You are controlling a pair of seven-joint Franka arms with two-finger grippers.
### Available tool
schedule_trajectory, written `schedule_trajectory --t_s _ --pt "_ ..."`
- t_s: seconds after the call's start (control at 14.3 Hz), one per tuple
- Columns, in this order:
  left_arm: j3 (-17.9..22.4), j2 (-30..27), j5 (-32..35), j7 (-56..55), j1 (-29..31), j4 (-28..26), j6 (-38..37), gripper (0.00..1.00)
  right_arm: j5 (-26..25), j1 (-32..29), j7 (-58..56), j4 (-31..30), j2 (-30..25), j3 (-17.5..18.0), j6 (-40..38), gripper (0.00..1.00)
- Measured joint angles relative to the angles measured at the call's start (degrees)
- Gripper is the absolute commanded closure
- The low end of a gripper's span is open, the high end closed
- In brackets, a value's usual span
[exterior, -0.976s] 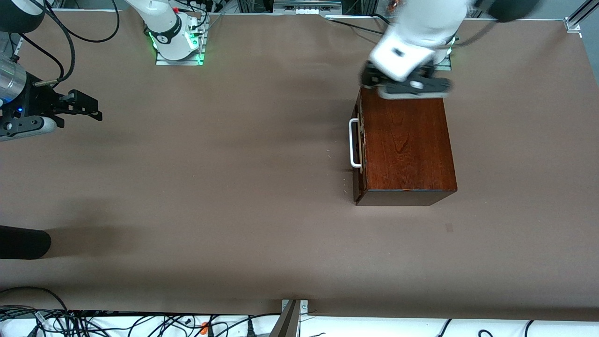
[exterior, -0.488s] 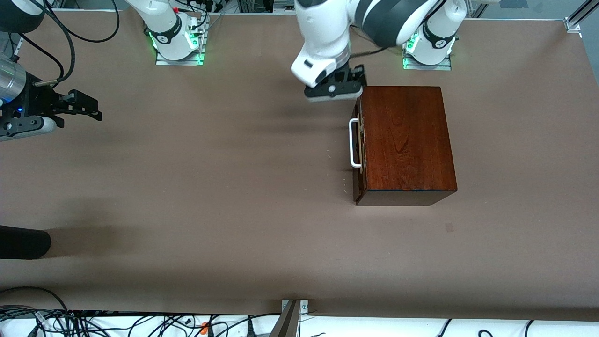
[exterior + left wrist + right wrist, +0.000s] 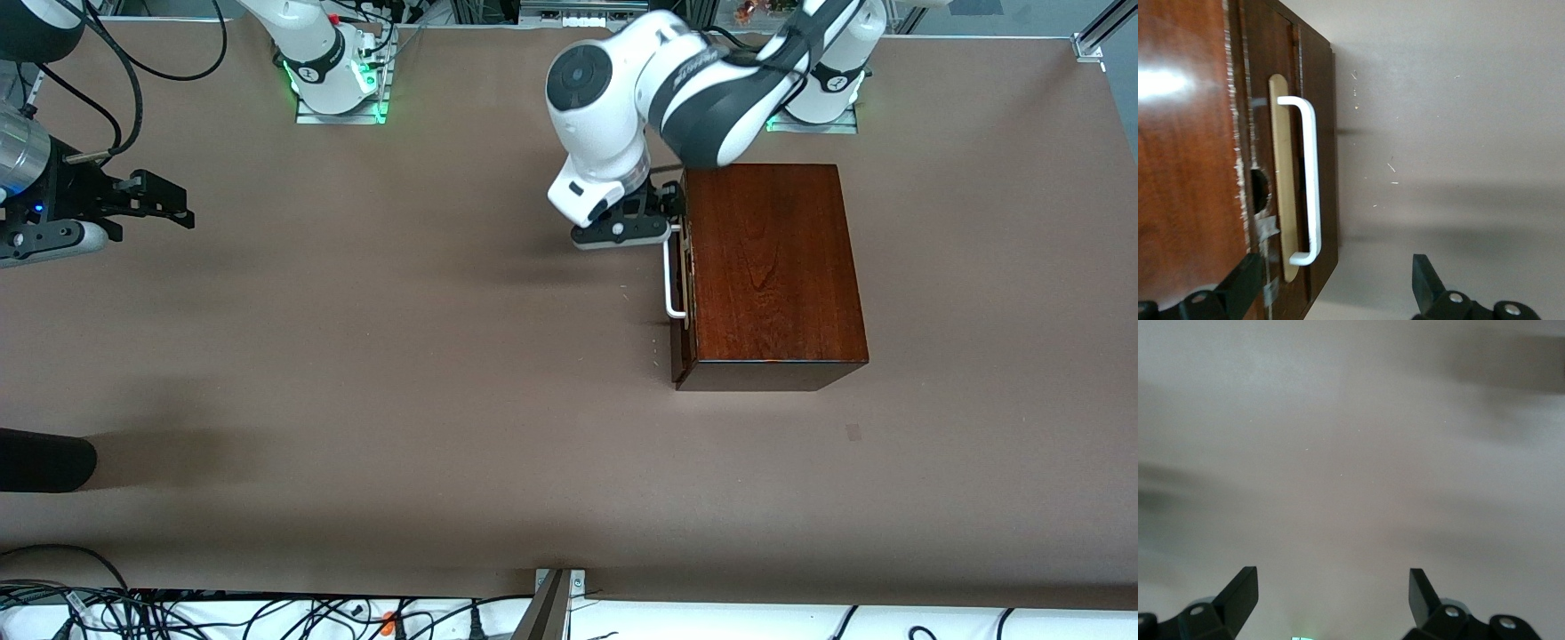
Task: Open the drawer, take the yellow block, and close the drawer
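Heads up: your left gripper [image 3: 642,216] hangs wide open at the box's 12 o'clock front corner, off the white handle [image 3: 1310,180]. One finger [image 3: 1245,287] could clip the drawer [image 3: 681,289] face and shove the box (drawer's shut, so the yellow block isn't visible). Right gripper [image 3: 160,203] waits, fingers spread wide, over bare table.

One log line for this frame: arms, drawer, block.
left gripper: open, at handle, no grip | right gripper: open, waiting over table | drawer: shut | block: not visible
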Motion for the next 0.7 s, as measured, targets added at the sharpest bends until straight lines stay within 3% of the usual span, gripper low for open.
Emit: schedule_trajectory --t_s 0.7 --pt "0.83 1.42 6.13 0.0 0.19 -8.76 7.47 0.0 0.0 0.0 0.0 0.0 0.0 0.17 -0.37 0.0"
